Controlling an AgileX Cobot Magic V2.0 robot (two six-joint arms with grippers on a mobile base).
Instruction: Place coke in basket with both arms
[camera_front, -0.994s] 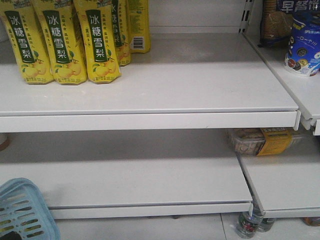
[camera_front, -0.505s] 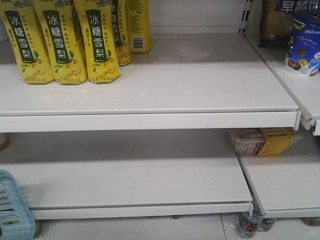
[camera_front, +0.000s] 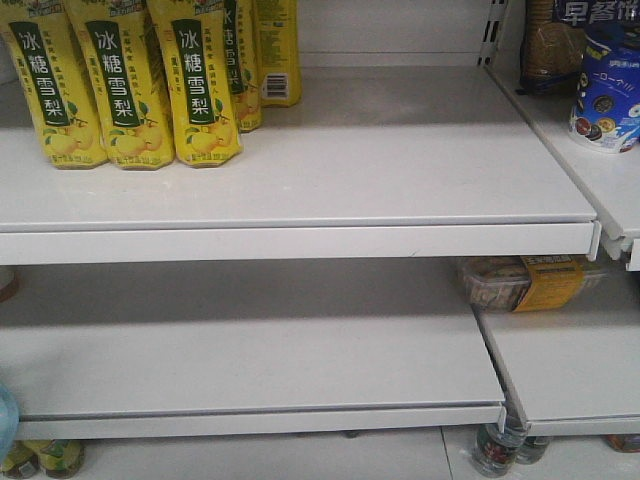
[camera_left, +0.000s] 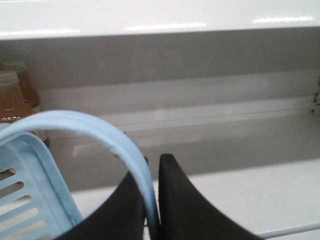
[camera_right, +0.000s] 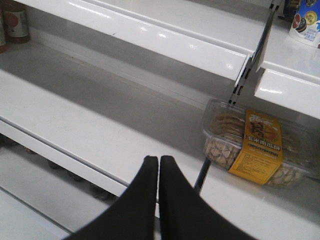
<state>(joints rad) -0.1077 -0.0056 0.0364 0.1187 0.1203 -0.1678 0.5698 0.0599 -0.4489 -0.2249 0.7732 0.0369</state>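
The light blue basket shows as a sliver at the left edge of the front view (camera_front: 5, 420). In the left wrist view its slotted wall (camera_left: 30, 195) fills the lower left and its flat handle (camera_left: 100, 127) arches up. My left gripper (camera_left: 156, 162) is shut on that handle, which runs down between the two black fingers. My right gripper (camera_right: 158, 159) is shut and empty, over the front edge of the lower white shelf (camera_right: 75, 130). The coke is out of view. Neither arm shows in the front view.
Yellow pear-drink bottles (camera_front: 130, 80) stand at the upper shelf's left. A blue cup (camera_front: 607, 100) sits on the right shelf. A clear snack box with a yellow label (camera_right: 260, 145) lies right of my right gripper. Bottles (camera_front: 497, 445) stand under the shelves. Amber bottles (camera_left: 12, 97) stand behind the basket.
The basket has slid left in the front view, from a wide corner at the lower left to a thin sliver at the edge.
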